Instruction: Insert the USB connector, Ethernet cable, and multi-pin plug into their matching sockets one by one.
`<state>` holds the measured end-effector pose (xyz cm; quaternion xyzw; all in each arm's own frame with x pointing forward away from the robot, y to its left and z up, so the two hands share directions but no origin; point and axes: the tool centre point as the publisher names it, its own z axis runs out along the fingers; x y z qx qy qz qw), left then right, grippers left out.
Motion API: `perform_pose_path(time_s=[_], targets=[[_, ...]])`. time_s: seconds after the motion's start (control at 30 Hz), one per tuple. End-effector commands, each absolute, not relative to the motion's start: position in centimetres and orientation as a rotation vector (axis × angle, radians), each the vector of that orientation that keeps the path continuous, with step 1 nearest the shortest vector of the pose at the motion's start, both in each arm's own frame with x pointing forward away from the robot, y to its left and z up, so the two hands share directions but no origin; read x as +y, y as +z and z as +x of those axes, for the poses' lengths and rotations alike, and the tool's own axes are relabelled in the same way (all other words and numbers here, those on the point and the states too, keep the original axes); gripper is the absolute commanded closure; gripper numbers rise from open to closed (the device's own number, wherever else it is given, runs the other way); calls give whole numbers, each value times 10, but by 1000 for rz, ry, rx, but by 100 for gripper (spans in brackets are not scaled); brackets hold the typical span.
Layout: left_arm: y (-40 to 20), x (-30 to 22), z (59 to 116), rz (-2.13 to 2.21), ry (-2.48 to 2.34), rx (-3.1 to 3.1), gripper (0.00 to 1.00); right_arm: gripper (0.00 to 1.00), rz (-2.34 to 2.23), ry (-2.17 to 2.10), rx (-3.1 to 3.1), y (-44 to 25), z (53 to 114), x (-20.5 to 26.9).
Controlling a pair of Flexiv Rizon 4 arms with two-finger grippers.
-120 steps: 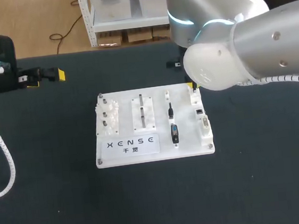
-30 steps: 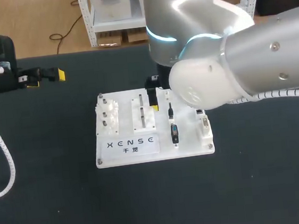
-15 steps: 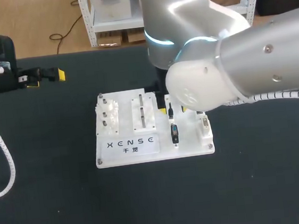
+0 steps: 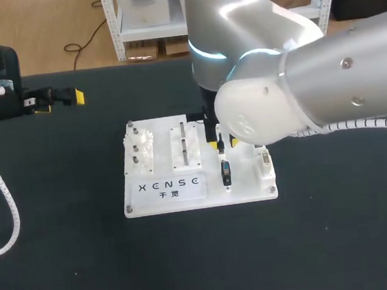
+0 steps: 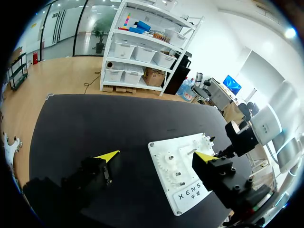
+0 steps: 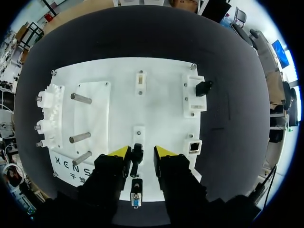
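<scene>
On the white board (image 4: 246, 189) (image 6: 161, 109) my right gripper (image 4: 224, 142) (image 6: 141, 152) is down over a slim black plug (image 6: 137, 154) that lies in its holder. Its yellow-tipped fingers (image 6: 164, 152) stand on either side of the plug, one close against it, the other with a gap, so the gripper is open. Behind the plug, toward the wrist, lies the blue-faced multi-pin plug (image 4: 225, 173) (image 6: 135, 199). Beside the gripper is a square socket (image 6: 194, 147); farther ahead a white block holds a black piece (image 6: 203, 88). My left gripper (image 4: 61, 100) (image 5: 156, 155) hangs open and empty, far left of the board.
Several metal pegs (image 6: 80, 137) and white gears (image 6: 47, 111) stand on the board's left part, beside a printed label (image 4: 169, 187). The left arm's white coiled cable (image 4: 5, 199) runs down the table's left side. Black tabletop surrounds the board.
My right arm came from the board's back right corner to the slim black plug and lowered over it. Its fingers have opened from nearly shut to stand around the plug. The left arm stayed still.
</scene>
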<state>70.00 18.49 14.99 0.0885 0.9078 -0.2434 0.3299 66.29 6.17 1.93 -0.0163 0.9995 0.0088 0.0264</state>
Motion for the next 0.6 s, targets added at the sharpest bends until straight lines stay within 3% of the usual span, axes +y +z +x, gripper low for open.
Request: perform_pose_path(time_s=[0.03, 0.27, 0.6], targets=[[150, 185, 700, 231, -637, 2374, 0, 82, -53, 26, 3089, 20, 663, 62], [150, 185, 700, 231, -637, 2374, 0, 99, -68, 25, 3084, 20, 662, 62], [150, 185, 700, 231, -637, 2374, 0, 100, -35, 66, 3046, 36, 665, 58]])
